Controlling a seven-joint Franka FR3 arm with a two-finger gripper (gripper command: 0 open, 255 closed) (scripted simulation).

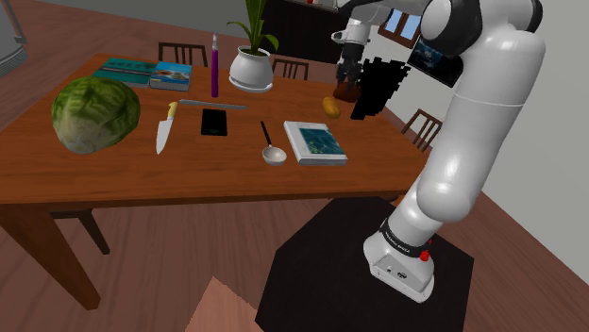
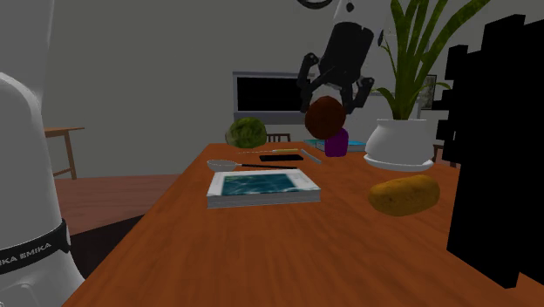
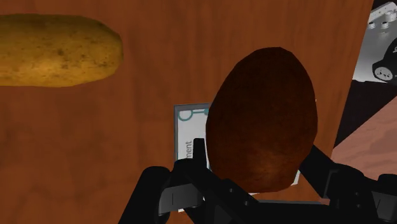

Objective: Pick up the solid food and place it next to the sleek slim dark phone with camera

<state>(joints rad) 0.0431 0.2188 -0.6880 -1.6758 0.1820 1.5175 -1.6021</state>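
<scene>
My gripper point(image 1: 347, 83) point(image 2: 331, 98) point(image 3: 257, 168) is shut on a brown egg-shaped food point(image 1: 345, 92) point(image 2: 324, 115) point(image 3: 264, 121) and holds it in the air over the table's end nearest the stand. Its black fingers point(image 3: 198, 158) clasp the food from both sides. The slim dark phone point(image 1: 213, 121) point(image 2: 281, 157) lies flat near the middle of the wooden table point(image 1: 113, 174), well toward the shoulder view's left of the gripper. A yellow-brown potato point(image 1: 330, 107) point(image 2: 403, 194) point(image 3: 57, 49) lies on the table just below the gripper.
A teal-covered book point(image 1: 316, 141) point(image 2: 261, 187) point(image 3: 186, 137) and a spoon point(image 1: 271, 146) lie between gripper and phone. A knife point(image 1: 165, 127), a cabbage point(image 1: 94, 113), a purple bottle point(image 1: 214, 66) and a potted plant point(image 1: 251, 68) point(image 2: 399, 144) stand further on. A black area point(image 1: 378, 90) lies behind the gripper.
</scene>
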